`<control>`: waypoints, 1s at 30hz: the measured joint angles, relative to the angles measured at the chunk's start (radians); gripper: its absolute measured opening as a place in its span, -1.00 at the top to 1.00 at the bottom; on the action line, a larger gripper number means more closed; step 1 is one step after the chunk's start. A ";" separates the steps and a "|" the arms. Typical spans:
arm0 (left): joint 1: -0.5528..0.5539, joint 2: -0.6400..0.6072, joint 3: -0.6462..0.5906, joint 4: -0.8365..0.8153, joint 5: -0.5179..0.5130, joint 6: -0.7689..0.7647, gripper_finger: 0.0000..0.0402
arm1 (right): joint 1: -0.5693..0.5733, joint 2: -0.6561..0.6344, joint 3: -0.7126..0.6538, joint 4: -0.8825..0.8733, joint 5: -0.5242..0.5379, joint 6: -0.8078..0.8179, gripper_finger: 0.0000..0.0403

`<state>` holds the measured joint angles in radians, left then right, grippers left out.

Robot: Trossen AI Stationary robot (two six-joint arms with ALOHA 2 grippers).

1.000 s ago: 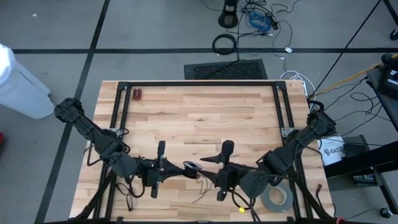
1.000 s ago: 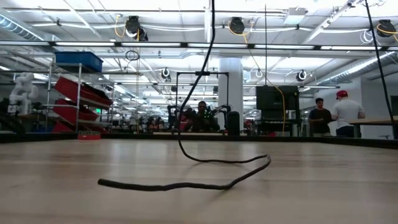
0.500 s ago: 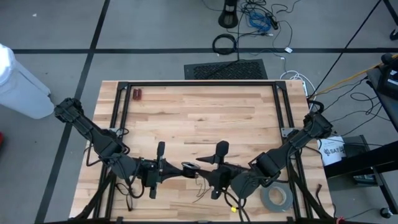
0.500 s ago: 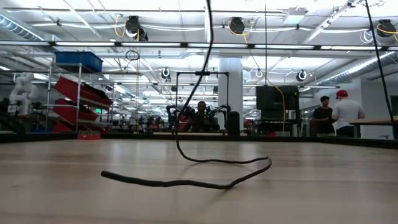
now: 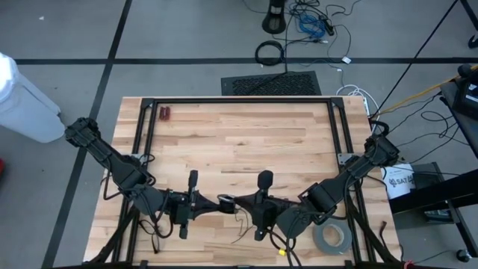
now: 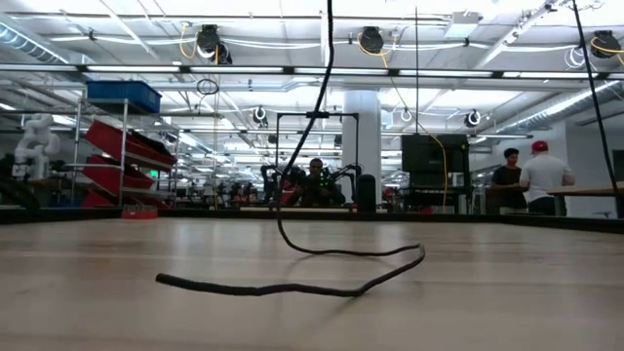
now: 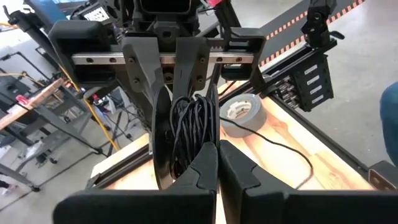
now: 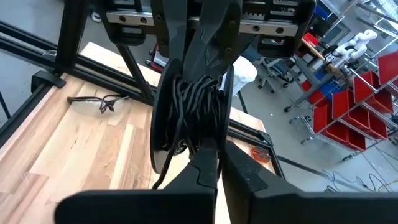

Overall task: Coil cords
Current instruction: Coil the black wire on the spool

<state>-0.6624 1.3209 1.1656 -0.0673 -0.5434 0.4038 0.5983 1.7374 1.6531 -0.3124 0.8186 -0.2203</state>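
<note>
The cords are one thin black cord, most of it wound into a small coil (image 5: 231,200) that is held in the air over the table's near middle. Its loose tail (image 6: 327,117) hangs down and its end (image 6: 292,288) lies on the wood. My left gripper (image 5: 224,202) comes at the coil level from the table's left, and my right gripper (image 5: 240,203) from the right. The two face each other tip to tip and both are shut on the coil. The left wrist view shows the coil (image 7: 193,121) between both pairs of fingers, and so does the right wrist view (image 8: 196,99). My left gripper pinches the thin left rim of one flange of the coil's black spool (image 7: 198,146) between its two fingers, coming level from the table's left. The coil stands on edge, clear of the table. My right gripper pinches the opposite, right rim (image 8: 202,140) between its two fingers, level from the table's right. The tail hangs slack below the coil to the table.
A grey tape roll (image 5: 331,237) lies at the near right corner and a small red object (image 5: 164,113) at the far left. A black frame (image 5: 239,100) borders the wooden top. People stand in the room behind (image 6: 531,180).
My right gripper has gone toward the table's left, up to the coil held by my left gripper, and has shut on the coil's right rim. The left gripper and the coil have stayed where they were.
</note>
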 joint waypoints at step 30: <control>-0.132 0.011 -0.007 0.046 -0.150 -0.368 0.44 | 0.032 -0.087 0.000 -0.064 0.151 0.077 1.00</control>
<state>-0.7940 1.3316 1.1583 -0.0210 -0.6931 0.0358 0.6299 1.6501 1.6527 -0.3767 0.9698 -0.1432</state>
